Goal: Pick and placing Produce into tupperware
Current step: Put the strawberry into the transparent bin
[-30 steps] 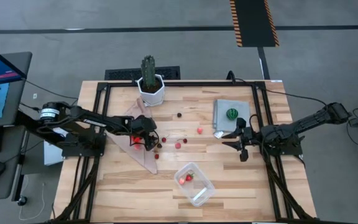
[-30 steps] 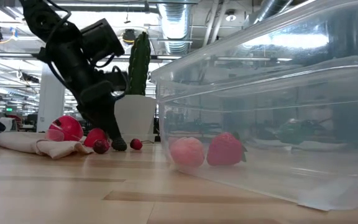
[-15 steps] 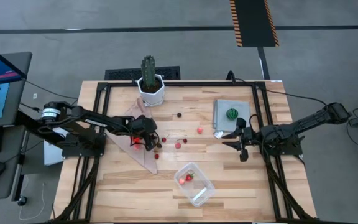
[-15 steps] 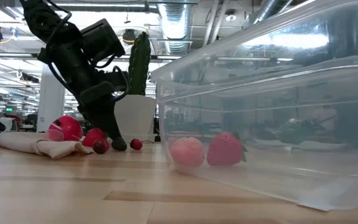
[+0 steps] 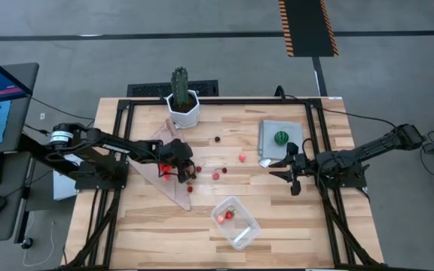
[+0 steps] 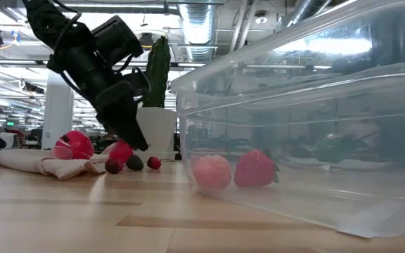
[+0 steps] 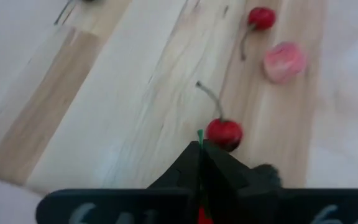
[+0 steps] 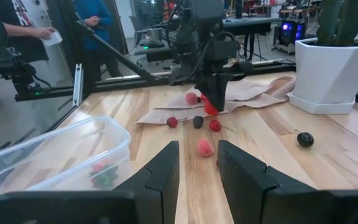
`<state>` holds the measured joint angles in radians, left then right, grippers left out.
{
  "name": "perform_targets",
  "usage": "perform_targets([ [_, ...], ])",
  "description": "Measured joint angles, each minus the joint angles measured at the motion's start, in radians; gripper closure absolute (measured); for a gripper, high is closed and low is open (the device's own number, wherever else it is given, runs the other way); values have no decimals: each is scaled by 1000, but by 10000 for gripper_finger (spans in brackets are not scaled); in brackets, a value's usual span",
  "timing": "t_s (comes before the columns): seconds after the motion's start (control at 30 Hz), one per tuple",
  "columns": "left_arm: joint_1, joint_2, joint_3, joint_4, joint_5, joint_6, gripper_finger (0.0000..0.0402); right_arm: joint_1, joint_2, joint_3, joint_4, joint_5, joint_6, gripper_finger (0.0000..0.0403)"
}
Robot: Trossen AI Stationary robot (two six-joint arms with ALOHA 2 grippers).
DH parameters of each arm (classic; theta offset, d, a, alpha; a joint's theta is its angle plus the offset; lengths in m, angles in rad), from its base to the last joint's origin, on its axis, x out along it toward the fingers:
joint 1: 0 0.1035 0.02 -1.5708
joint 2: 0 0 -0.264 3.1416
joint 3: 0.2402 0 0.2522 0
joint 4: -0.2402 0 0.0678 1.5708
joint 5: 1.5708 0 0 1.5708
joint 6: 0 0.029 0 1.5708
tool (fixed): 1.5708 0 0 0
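My left gripper (image 5: 180,170) hangs over the table's middle left, shut on a small red piece of produce (image 6: 121,151) just above the wood. Other produce lies loose around it: a cherry (image 7: 224,132), a pink piece (image 7: 283,61), a dark berry (image 6: 134,163). The clear tupperware (image 5: 236,223) stands near the front edge with two red pieces (image 6: 254,169) on its floor. A green striped ball (image 5: 281,138) sits on the grey mat. My right gripper (image 5: 293,179) waits open at the table's right. My left gripper pinches the red piece (image 8: 209,104) between its two fingertips, coming from the table's left and slanting down. A green sliver (image 7: 199,137) of it shows at the tips. The piece hangs below the fingers, clear of the table.
A beige cloth (image 5: 162,154) lies under the left arm with a pink ball (image 6: 74,146) on it. A cactus in a white pot (image 5: 182,104) stands at the far edge. The grey mat (image 5: 270,132) lies far right. People stand beyond the table's left side.
My left gripper has taken hold of the red piece that lay on the table beside the cloth and has tipped its fingers upward. The piece now hangs a little above the wood, while the berries beside it stay where they were.
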<state>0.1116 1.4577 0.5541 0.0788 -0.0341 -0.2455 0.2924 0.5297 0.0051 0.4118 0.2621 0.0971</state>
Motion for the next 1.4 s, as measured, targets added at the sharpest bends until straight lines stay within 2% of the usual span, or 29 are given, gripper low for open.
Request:
perform_targets([
  [0.33,-21,-12,106,4,81,3,401,0,0,0,0,1,0,269],
  [0.47,-72,-12,172,7,109,-6,401,0,0,0,0,1,8,268],
  [0.67,-179,-12,250,100,134,-33,401,0,0,0,-1,1,8,270],
  [0.83,-266,-12,278,150,116,-57,401,0,0,0,-1,1,8,269],
  [0.97,-315,-7,280,186,46,-84,401,0,0,0,-1,1,8,270],
  [1.1,-338,57,281,245,5,-125,401,0,0,0,-1,1,8,268],
  [1.27,-347,179,329,358,56,-123,401,0,0,0,0,1,8,270],
  [1.4,-356,267,411,359,118,-115,401,0,0,0,0,1,8,270],
])
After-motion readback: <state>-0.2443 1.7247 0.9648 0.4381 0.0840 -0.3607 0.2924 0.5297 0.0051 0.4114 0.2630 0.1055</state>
